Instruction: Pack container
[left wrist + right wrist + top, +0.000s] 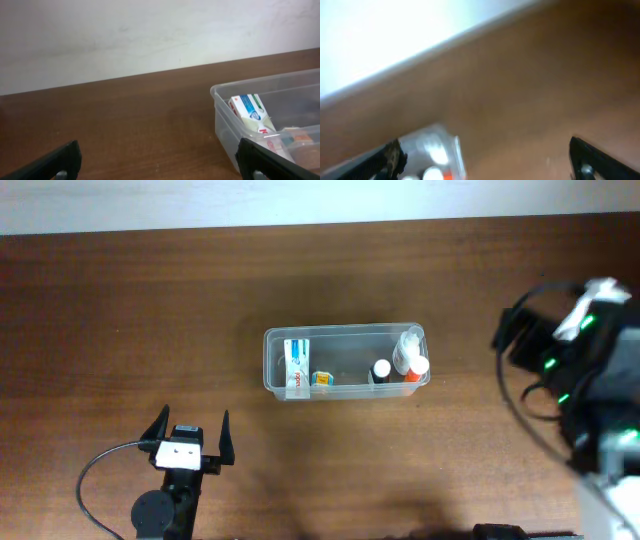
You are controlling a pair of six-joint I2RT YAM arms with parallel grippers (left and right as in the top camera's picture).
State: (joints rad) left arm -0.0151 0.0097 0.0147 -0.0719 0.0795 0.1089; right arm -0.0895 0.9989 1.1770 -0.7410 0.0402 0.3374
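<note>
From overhead, the container point(350, 330) sits mid-bench point(120, 310), its long axis running left to right, parallel to the bench's far edge, open side up. A white-and-blue box point(297, 365) lies at its left end and small bottles point(381, 369) cluster at its right end. The left gripper point(192, 420) rests near the container's front-left, released, pointing towards the far edge. The right arm point(580, 370) is blurred at the right edge.

In the left wrist view, the fingers point(60, 160) stand wide apart with nothing between them. The container's left end shows at right, with the box leaning inside.

The right wrist view is blurred. The right gripper point(485, 150) is spread and empty, with the container's bottle end at lower left.
</note>
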